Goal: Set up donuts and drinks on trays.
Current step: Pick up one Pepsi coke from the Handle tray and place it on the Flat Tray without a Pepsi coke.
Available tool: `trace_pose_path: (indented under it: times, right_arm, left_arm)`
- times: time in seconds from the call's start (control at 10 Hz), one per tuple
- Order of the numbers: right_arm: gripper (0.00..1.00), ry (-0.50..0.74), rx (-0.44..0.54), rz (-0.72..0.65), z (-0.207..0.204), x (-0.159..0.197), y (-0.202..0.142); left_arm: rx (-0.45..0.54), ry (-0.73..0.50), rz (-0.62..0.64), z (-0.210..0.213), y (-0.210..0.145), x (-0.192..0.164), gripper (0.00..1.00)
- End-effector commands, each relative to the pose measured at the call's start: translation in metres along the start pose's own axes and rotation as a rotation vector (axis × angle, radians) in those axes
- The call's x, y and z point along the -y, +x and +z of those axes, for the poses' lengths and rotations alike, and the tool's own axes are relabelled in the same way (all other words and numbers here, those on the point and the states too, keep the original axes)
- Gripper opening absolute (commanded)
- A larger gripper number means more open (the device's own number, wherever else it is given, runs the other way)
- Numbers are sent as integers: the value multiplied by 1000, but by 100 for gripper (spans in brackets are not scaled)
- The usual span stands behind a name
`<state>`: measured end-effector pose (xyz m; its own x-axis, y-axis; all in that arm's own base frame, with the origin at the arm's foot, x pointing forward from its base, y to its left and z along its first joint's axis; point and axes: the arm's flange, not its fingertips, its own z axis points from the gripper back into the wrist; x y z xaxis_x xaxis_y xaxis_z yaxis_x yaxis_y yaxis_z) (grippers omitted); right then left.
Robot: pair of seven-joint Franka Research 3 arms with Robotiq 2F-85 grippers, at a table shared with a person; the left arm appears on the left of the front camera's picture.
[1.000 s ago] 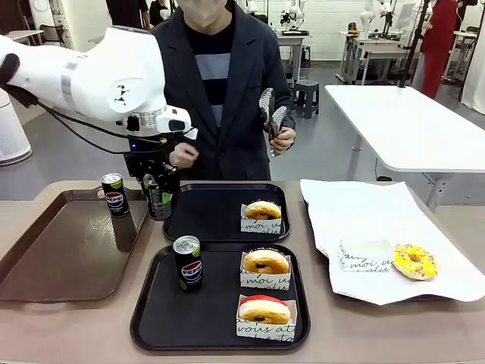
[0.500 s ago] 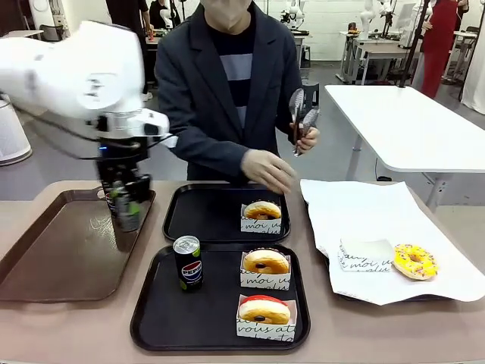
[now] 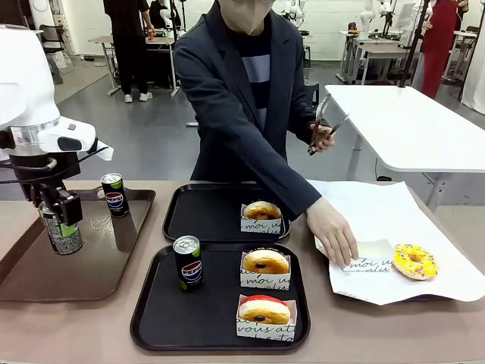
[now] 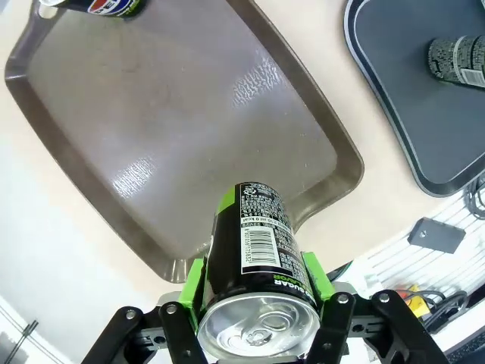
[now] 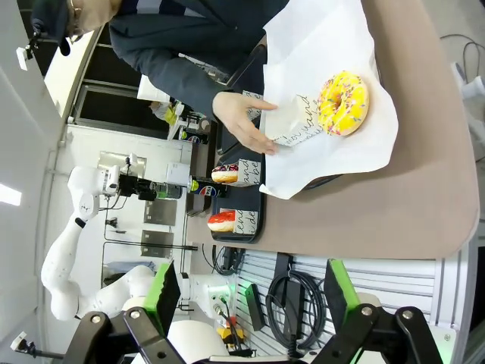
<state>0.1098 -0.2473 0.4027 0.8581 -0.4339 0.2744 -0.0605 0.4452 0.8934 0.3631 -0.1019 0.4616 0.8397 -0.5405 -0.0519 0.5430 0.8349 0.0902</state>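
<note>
Your left gripper [image 3: 59, 220] is pinching a drink can [image 3: 62, 231] at the left edge of the front view. In the left wrist view its green pads [image 4: 193, 282] press on opposite sides of the can, which stands upright with its silver top towards the camera. That side grip leaves the base free, so you can set the can down standing. It hangs over the brown tray [image 3: 83, 265], and I cannot tell whether its base touches the tray.

A second can [image 3: 114, 195] stands at the brown tray's upper corner. The near black tray [image 3: 151, 311], bottom centre, already carries a can [image 3: 188, 262] and two sleeved donuts [image 3: 265, 262]. The far black tray [image 3: 201, 216] above it has one donut [image 3: 262, 210] on its right and a bare left half, but the can you hold most likely belongs on the brown tray.

Your right gripper [image 5: 250, 296] is spread wide with nothing between its fingers. In the right wrist view it looks down on the white paper [image 3: 379, 208] where the yellow donut [image 3: 414, 261] lies.

The person's hand [image 3: 337, 239] rests on an empty sleeve [image 3: 369, 255] just beside that donut, with tongs [image 3: 326, 127] in the other hand. They are probably readying the sleeve for the donut, so leave the right side of the table to them
</note>
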Motion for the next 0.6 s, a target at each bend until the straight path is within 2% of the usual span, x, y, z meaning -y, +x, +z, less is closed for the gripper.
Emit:
trace_pose_path:
  times: [0.0,0.5]
  right_arm:
    - [100,20,16,14,7,0,-7]
    - [100,20,16,14,7,0,-7]
  left_arm:
    - [-22,2,-19,3,10,8,59]
    - [-22,2,-19,3,10,8,59]
